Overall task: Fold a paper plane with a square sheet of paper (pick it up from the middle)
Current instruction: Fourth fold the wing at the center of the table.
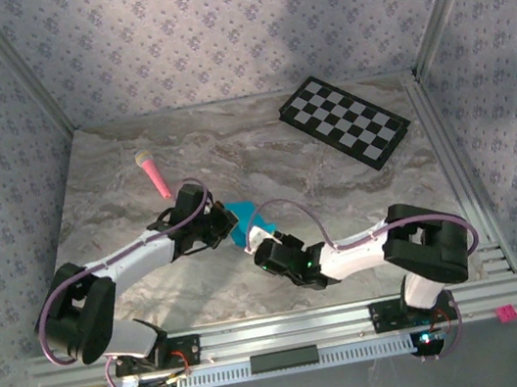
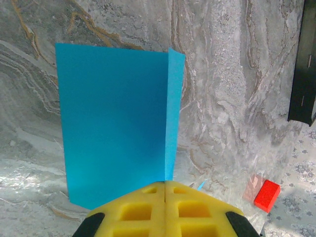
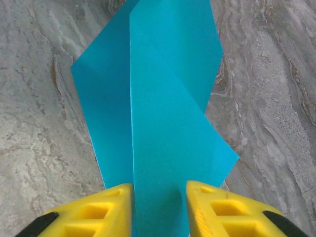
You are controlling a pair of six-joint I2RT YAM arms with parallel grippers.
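Right gripper (image 3: 160,188): jaws stand apart, and the sheet (image 2: 113,128) runs through the gap. I can't see either pad pressing it.
Left gripper (image 2: 164,186): fingers are pressed flat together, pinching the sheet at its folded edge.
Sheet: it sits between the two grippers over the middle of the table (image 1: 360,206), already creased, with one flap lapping another.
Long axis: the crease runs straight out ahead of each gripper, so the two arms face it from opposite ends.
Nearer arm: both are at it. The left has the hold and the right only straddles it.
Next move, as I judge it: the right closes squarely on the crease line after the left opens and closes again. A skewed bite would drag the fold off-line.
Farther out: the pink stick (image 1: 153,174) lies beyond the left gripper. The checkerboard (image 1: 346,122) is well apart at the far right.
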